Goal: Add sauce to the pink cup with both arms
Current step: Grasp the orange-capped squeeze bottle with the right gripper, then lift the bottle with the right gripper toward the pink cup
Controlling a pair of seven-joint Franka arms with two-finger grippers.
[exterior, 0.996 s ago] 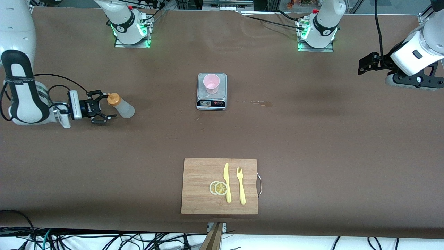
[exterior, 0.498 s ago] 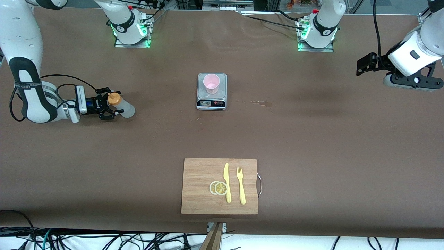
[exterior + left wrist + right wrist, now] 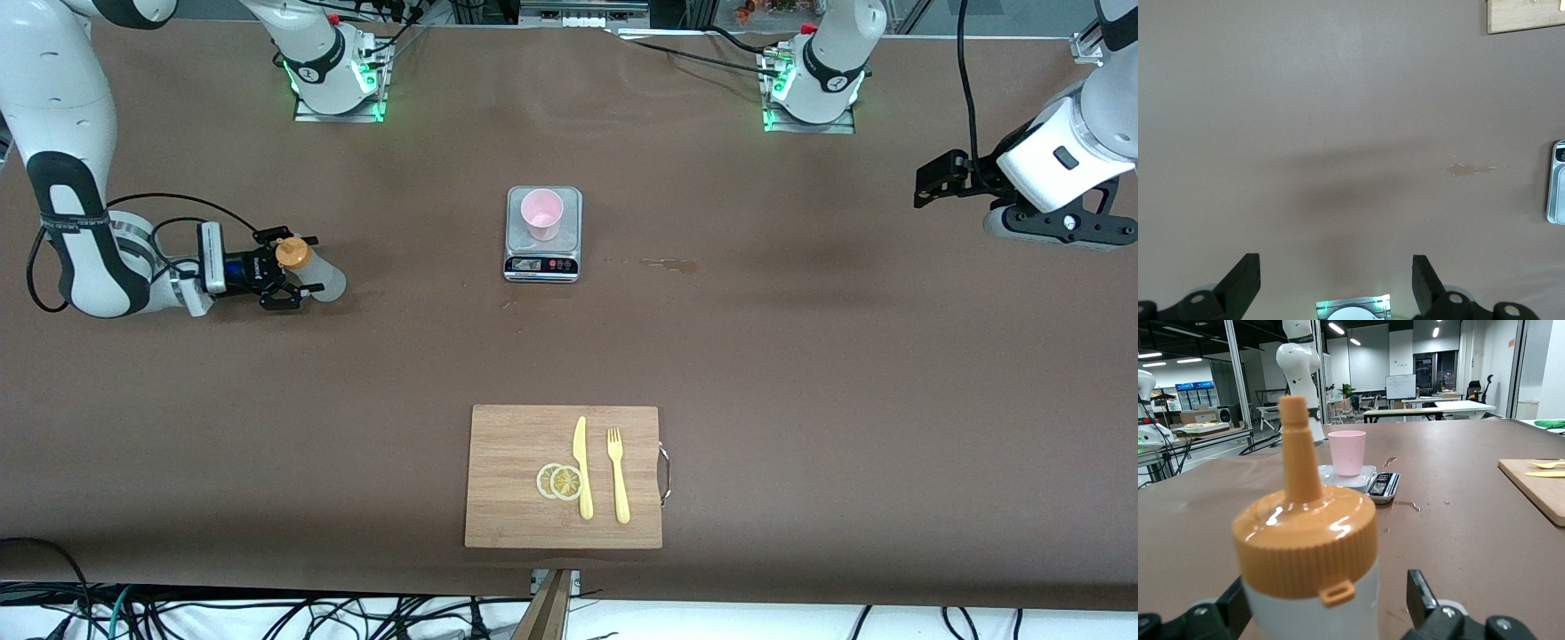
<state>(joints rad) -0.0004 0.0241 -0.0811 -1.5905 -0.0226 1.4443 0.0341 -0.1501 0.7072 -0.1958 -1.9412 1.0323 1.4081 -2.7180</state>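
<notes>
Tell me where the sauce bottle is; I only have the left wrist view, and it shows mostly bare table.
Observer: The sauce bottle stands at the right arm's end of the table. The right pincer is open around it, one finger on each side.
Operator: And the pink cup?
Observer: It sits upright on the kitchen scale mid-table, farther from the front camera than the cutting board.
Operator: Where does my left pincer hang, then?
Observer: Open in the air over the left arm's end of the table, well apart from the cup, waiting.
</notes>
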